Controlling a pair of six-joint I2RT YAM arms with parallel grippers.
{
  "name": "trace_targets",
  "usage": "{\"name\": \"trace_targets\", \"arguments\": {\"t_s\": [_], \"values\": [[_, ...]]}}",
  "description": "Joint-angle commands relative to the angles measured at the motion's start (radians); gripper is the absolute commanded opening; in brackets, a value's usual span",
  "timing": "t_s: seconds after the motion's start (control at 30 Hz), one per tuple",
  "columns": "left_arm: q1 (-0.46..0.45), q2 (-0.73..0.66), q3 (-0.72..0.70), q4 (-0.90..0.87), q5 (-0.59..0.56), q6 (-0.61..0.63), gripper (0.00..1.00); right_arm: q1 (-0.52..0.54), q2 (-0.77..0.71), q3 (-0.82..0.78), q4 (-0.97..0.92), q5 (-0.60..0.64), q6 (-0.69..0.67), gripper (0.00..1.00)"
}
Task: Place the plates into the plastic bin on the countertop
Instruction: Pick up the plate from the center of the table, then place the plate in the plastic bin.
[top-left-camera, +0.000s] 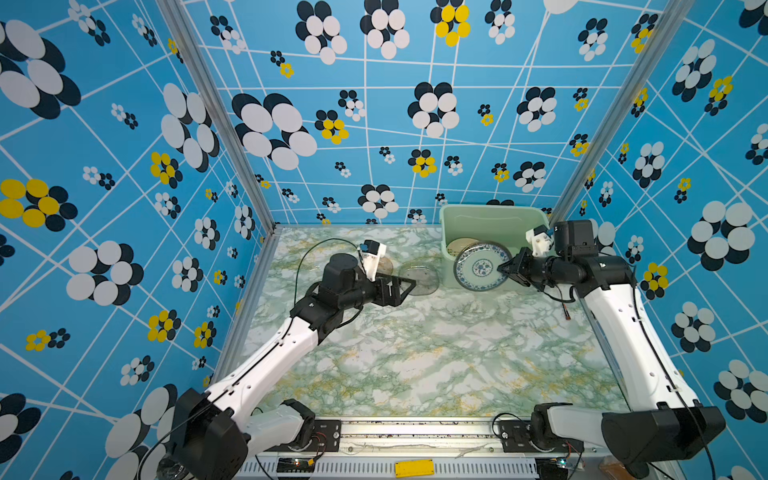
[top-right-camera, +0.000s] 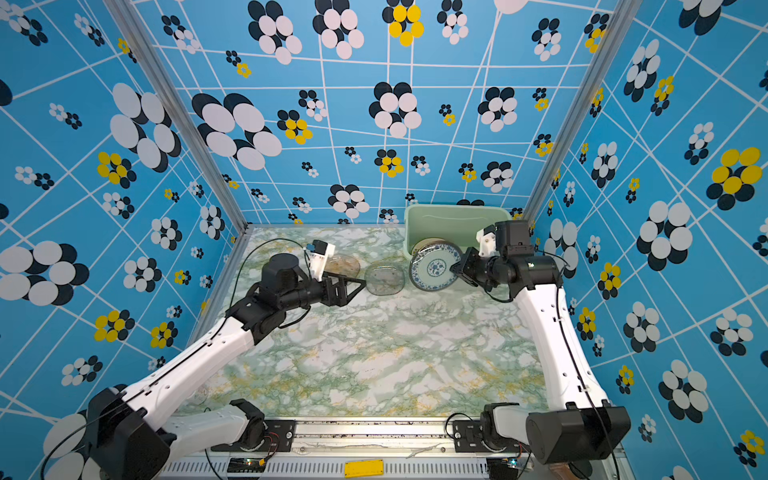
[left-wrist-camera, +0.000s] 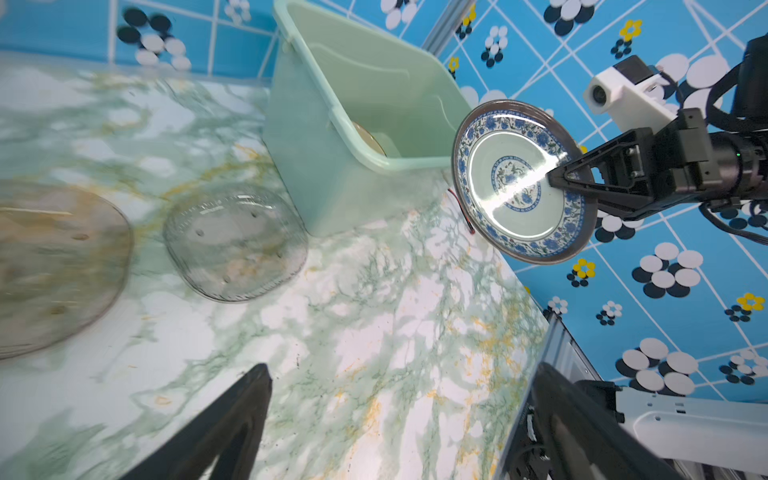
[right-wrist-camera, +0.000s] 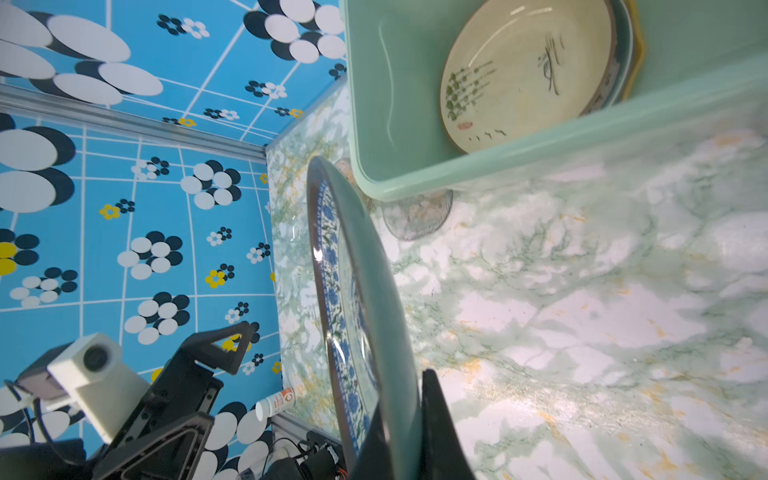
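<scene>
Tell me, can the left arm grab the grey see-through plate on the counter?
Probably yes. The open left gripper looks close beside the grey glass plate, with nothing between them. The plate lies flat on the countertop, so catching its rim may be tricky.

**Flowered walls frame the scene**

Blue walls (top-left-camera: 374, 124) printed with white, black and yellow flowers meet at aluminium posts (top-left-camera: 221, 124). A metal rail (top-left-camera: 415, 432) lines the worktop (top-left-camera: 415, 357) along its front edge, with a yellow tag (top-left-camera: 414, 468) just outside it.

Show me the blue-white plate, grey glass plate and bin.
blue-white plate (top-left-camera: 482, 267), in a top view, centre medallion.
grey glass plate (left-wrist-camera: 235, 243), left wrist view, its middle.
bin (top-left-camera: 490, 226), in a top view, inner far wall.
</scene>
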Motion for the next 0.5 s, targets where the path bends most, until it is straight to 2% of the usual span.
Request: {"name": "trace_targets", "arguments": {"t_s": [0.0,0.2,0.3,0.47], "values": [[0.042,-0.057,-0.025,-0.059,-0.064,0.092,0.99,0.005,0.106,0.164,-0.038,0.033,0.03,0.0],[0.065,-0.107,-0.029,-0.119,-0.084,0.172,0.99,-0.017,0.325,0.411,-0.048,0.067,0.032,0.0],[0.065,-0.092,-0.034,-0.114,-0.104,0.165,0.99,-0.033,0.431,0.502,-0.065,0.076,0.012,0.0],[0.063,-0.031,-0.028,-0.071,-0.072,0.168,0.99,-0.047,0.617,0.672,-0.149,0.106,-0.053,0.0]]}}
